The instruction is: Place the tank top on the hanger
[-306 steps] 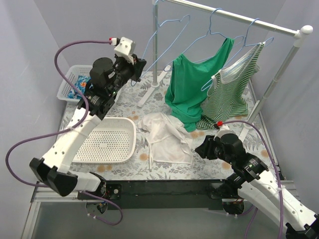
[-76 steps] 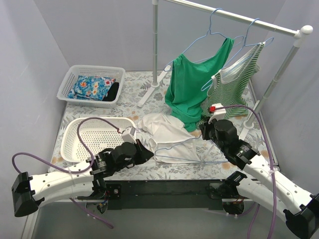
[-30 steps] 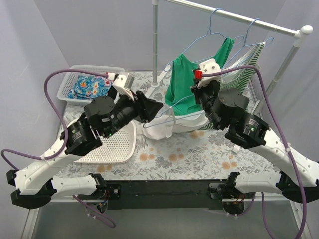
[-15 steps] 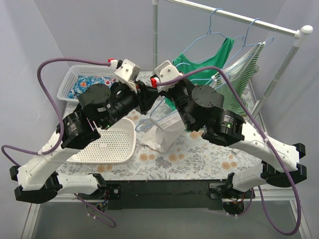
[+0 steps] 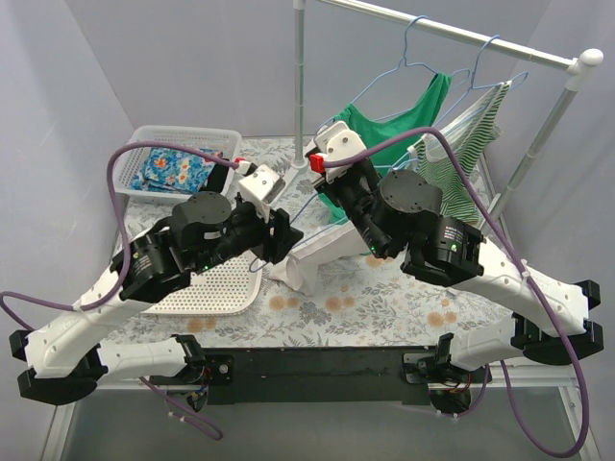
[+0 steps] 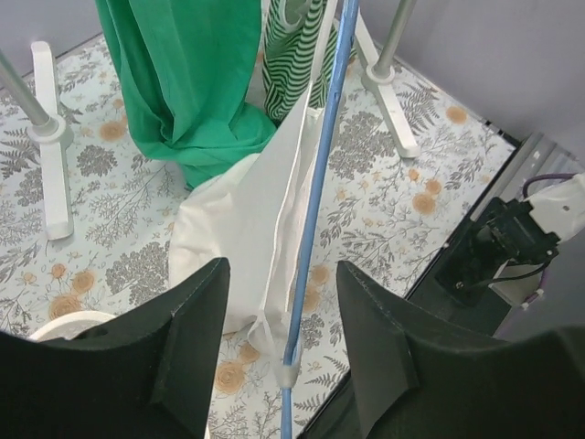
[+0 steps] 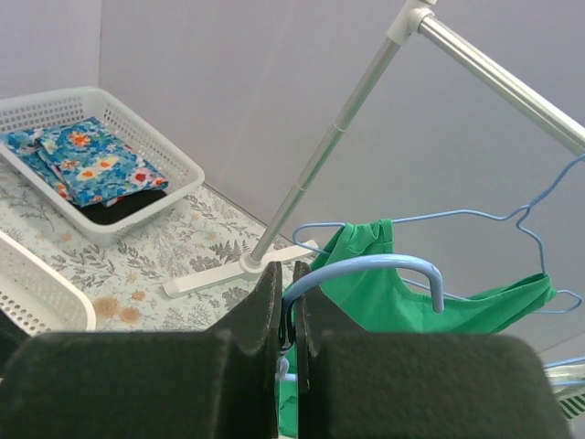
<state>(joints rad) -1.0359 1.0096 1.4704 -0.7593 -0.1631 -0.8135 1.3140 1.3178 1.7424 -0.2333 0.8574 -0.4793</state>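
There are 3 tops, 3 light-blue hangers, 2 white baskets, 1 clothes rack and 2 arms. The green top (image 5: 370, 158) and the striped top (image 5: 452, 163) each hang on their own hanger from the rack's rail (image 5: 461, 34). The third hanger (image 6: 315, 197) is off the rail, held up over the table (image 5: 384, 307) between the arms. The right gripper (image 7: 286, 270) has its jaws pinched almost together on the wire at the base of this hanger's hook (image 7: 366, 263). The hook arcs up and over to the right. The left gripper (image 6: 281, 274) has its jaws spread wide. The blue wire passes through the gap, and no contact with either finger can be seen. The tank top (image 5: 312, 257) is draped along that wire. Its long axis slants from the right gripper down toward the left one, and its lower folds are bunched on the flowered table. The green top's hem lies just beside those folds and seems to touch them. The rack's white feet (image 6: 50, 174) stand near on either side. 1 basket (image 5: 154, 139) at the far left holds folded flowered cloth (image 5: 168, 171). The other basket (image 5: 231, 283) lies partly under the left arm. From overhead the arms hide most of the held hanger.
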